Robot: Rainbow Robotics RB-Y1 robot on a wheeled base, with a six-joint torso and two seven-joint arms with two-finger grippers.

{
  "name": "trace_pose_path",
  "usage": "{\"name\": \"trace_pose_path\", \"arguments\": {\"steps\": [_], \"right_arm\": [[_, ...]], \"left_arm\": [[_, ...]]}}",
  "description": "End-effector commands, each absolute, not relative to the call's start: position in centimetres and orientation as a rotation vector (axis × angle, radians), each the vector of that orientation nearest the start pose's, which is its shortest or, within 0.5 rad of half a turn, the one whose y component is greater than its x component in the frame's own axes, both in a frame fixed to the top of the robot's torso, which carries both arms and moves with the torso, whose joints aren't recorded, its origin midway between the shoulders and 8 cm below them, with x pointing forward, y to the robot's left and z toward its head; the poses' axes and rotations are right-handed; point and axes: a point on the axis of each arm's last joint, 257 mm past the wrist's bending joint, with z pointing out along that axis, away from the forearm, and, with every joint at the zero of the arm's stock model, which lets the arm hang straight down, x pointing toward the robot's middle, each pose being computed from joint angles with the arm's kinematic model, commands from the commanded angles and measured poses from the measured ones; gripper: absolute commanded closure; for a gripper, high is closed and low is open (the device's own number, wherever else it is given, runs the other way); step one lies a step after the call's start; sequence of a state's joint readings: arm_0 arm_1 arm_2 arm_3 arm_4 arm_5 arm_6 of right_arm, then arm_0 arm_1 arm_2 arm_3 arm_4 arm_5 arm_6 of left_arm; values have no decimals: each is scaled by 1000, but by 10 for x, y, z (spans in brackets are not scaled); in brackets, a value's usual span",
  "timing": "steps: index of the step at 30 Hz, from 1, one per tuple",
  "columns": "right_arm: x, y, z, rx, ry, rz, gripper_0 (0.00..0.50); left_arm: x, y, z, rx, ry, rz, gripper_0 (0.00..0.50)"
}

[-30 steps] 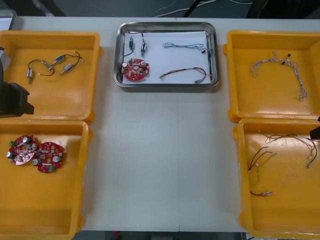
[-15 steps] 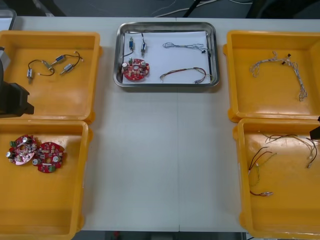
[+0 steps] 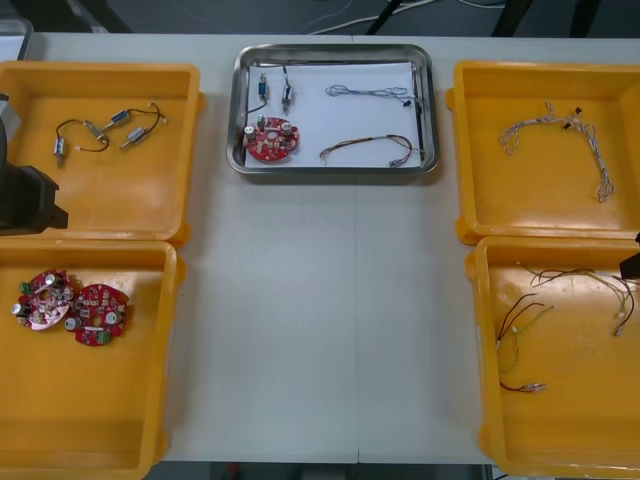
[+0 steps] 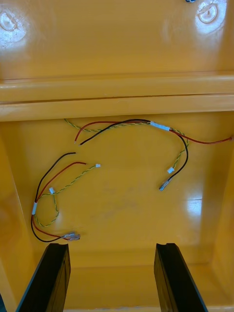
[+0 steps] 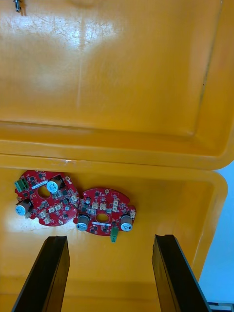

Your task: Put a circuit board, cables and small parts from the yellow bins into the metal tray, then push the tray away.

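Note:
The metal tray (image 3: 430, 100) sits at the table's far middle, white inside. It holds a round red circuit board (image 3: 271, 139), small metal parts (image 3: 273, 90) and two cables (image 3: 370, 94). My left gripper (image 5: 108, 273) hangs open above two red circuit boards (image 5: 105, 218) in the near left yellow bin (image 3: 90, 400). My right gripper (image 4: 113, 275) stands open over red, black and yellow cables (image 4: 131, 126) in the near right yellow bin (image 3: 570, 420). The left arm (image 3: 22, 195) shows at the left edge of the front view.
The far left yellow bin (image 3: 100, 200) holds small metal parts on black wires (image 3: 105, 130). A pale twisted cable (image 3: 560, 135) lies in the far right yellow bin (image 3: 520, 200). Bare table (image 3: 330, 320) lies between the bins, in front of the tray.

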State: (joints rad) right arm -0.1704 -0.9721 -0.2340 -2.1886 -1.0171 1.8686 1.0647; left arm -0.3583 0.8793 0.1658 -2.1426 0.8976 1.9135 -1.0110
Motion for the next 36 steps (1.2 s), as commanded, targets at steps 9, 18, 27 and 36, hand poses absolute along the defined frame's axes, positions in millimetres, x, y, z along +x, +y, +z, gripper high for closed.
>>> {"name": "trace_pose_path", "arguments": {"steps": [9, 18, 27, 36], "right_arm": [[370, -374, -141, 100, 2694, -9, 0], [370, -374, -141, 100, 2694, -9, 0], [370, -374, -141, 100, 2694, -9, 0], [370, -374, -141, 100, 2694, -9, 0]], "left_arm": [[403, 360, -111, -134, 2614, 49, 0], [403, 360, -111, -134, 2614, 49, 0], [403, 360, -111, -134, 2614, 49, 0], [403, 360, -111, -134, 2614, 49, 0]]}}
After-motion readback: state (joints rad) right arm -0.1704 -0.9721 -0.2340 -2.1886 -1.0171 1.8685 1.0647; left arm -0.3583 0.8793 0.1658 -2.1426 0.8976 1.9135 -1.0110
